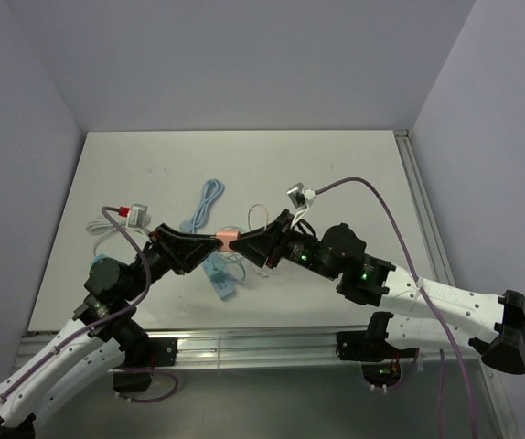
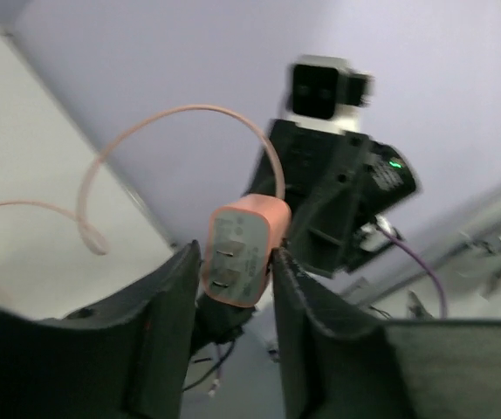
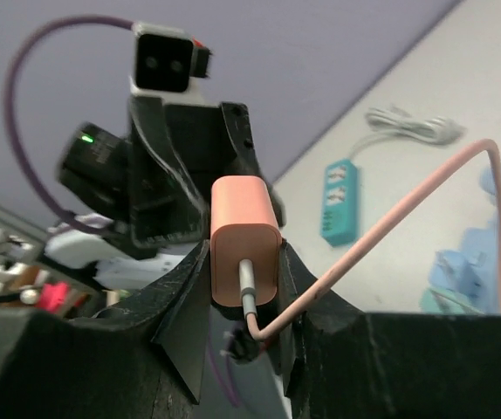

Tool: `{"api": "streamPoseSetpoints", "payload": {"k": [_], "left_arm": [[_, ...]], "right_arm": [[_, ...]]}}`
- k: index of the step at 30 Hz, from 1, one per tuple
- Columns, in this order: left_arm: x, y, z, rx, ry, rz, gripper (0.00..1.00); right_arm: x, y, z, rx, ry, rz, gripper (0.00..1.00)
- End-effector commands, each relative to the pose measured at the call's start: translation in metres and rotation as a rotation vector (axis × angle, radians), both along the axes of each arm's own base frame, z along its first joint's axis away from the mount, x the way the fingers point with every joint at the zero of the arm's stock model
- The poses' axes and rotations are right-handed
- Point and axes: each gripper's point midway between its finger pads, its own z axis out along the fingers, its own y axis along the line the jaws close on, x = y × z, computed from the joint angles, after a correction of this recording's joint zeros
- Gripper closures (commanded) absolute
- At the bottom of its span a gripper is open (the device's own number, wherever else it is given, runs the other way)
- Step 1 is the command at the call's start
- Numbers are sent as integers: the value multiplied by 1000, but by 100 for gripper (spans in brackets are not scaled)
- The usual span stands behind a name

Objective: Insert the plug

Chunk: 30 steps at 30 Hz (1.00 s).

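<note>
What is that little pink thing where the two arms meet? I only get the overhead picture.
Observer: A salmon-pink plastic charger block. The right wrist view shows a pink cable plugged into its back.
Operator: Which arm holds it?
Observer: The right, it seems. The left fingers are letting go and the right fingers press its sides in their own wrist view.
Operator: Does it have prongs?
Observer: Yes, two flat metal prongs on its grey face, seen in the left wrist view.
</note>
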Motion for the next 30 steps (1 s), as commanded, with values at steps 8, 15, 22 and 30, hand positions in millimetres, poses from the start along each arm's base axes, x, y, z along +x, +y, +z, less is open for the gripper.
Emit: {"api": "streamPoseSetpoints", "payload": {"k": [8, 15, 22, 30], "left_arm": [[61, 92, -92, 381, 394, 631, 48], [59, 110, -86, 368, 370, 702, 51], [63, 112, -97, 408, 406, 729, 52], [62, 114, -106, 405, 443, 734, 56]], "right_arm": [[16, -23, -52, -457, -12, -81, 100], [3, -21, -87, -630, 9, 22, 100], [-4, -5, -115, -792, 44, 87, 100], [15, 12, -154, -1016, 108, 9, 100]]}}
